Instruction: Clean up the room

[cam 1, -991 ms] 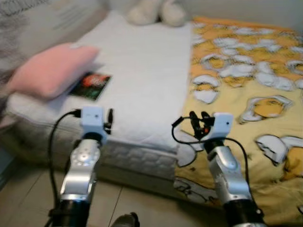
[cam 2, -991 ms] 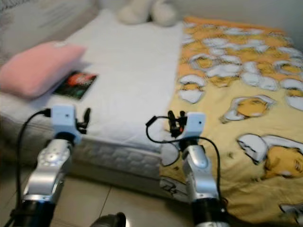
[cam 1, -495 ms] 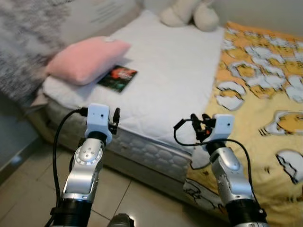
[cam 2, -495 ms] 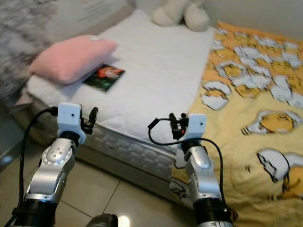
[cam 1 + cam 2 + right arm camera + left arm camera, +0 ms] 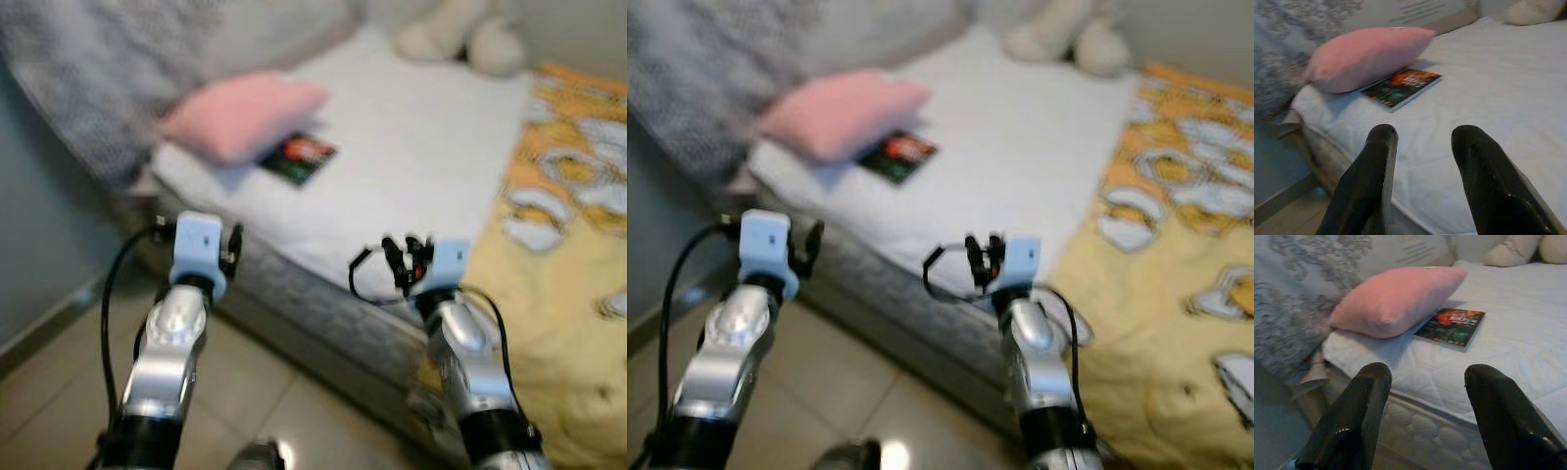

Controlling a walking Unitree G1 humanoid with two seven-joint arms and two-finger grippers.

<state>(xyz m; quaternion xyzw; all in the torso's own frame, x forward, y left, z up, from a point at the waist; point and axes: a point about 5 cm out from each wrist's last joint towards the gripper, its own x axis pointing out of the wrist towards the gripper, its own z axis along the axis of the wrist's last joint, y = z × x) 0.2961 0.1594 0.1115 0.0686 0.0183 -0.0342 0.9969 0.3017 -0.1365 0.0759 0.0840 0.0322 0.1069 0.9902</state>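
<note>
A dark book (image 5: 298,159) with a red and teal cover lies on the white mattress (image 5: 421,166), its corner tucked under a pink pillow (image 5: 240,116). The wrist views show the same book (image 5: 1450,327) (image 5: 1401,87) and the pillow (image 5: 1396,298) (image 5: 1366,57) ahead of the fingers. My left gripper (image 5: 1422,382) is open and held in the air short of the bed's near edge. My right gripper (image 5: 1422,137) is open too, over the mattress edge, with nothing between its fingers. Both arms (image 5: 181,323) (image 5: 460,343) reach forward.
A cream plush toy (image 5: 458,37) sits at the bed's far end. A yellow patterned blanket (image 5: 578,215) covers the right side and hangs over the edge. A grey patterned cover (image 5: 88,69) is at the left. Tiled floor (image 5: 255,392) lies below the bed.
The whole picture has shifted right and blurred, so the camera has turned left. The bed corner and floor now show more. Both grippers stay open in the same pose.
</note>
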